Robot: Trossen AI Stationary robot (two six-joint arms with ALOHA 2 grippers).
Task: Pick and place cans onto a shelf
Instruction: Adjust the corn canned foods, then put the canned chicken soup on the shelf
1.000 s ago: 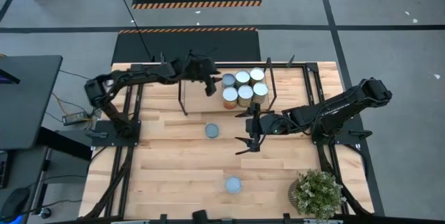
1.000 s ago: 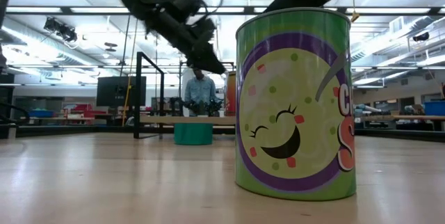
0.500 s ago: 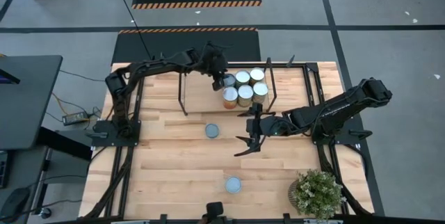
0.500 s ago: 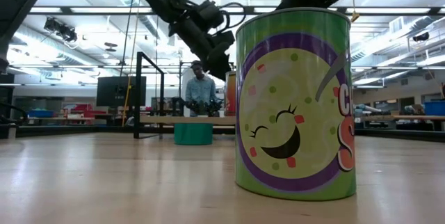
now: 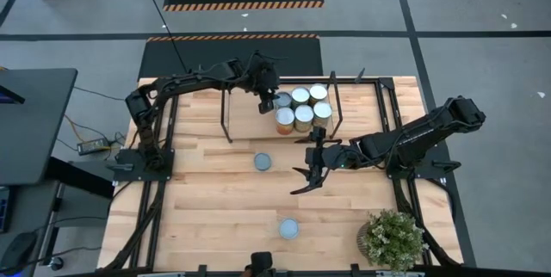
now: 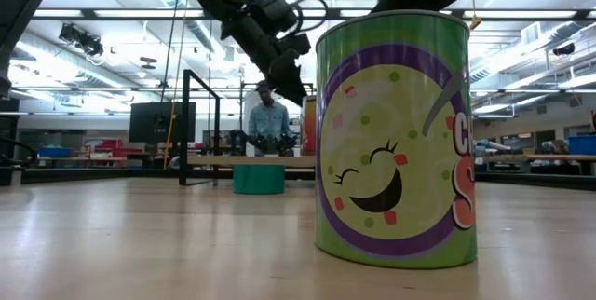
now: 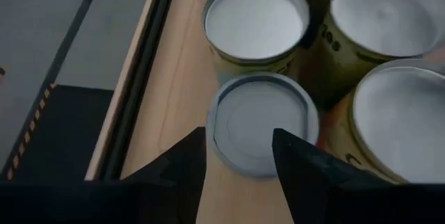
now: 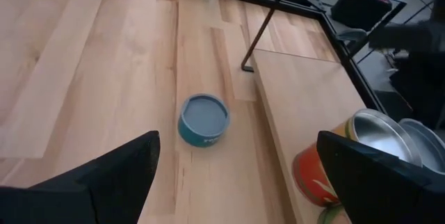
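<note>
The left arm reaches from the left edge of the bench point(image 5: 207, 217) along its far edge to the shelf point(image 5: 245, 120). The left pincer point(image 5: 266, 101) hangs over the left end of the can group on the shelf board. In the left wrist view its fingers point(image 7: 182, 165) stand narrowly apart, one at the left edge of a blue-grey lidded can point(image 7: 263, 123), the other over its top; the can top is wider than the gap between them, and contact cannot be confirmed.

The shelf stands at the middle of the far edge of the bench, a light-wood board with black rod posts. The shelf cans point(image 5: 303, 107) form a tight cluster on the right half of the board, most with silver tops, one with an orange side. The left half of the board is bare wood.

A teal can point(image 5: 263, 163) stands on the bench just in front of the shelf, near the bench centre. A second loose can point(image 5: 289, 228) stands nearer the front edge; in the low view it is the green-labelled can point(image 6: 392, 137) filling the foreground.

The right arm extends from the right edge of the bench toward the centre. The right pincer point(image 5: 308, 172) is spread wide, empty, beside the teal can but well clear of it. The right wrist view shows that can point(image 8: 204, 120) ahead, between the open fingers point(image 8: 104, 175).

A potted plant point(image 5: 393, 238) stands at the front right corner. A person point(image 6: 270, 121) stands in the room beyond the bench.
</note>
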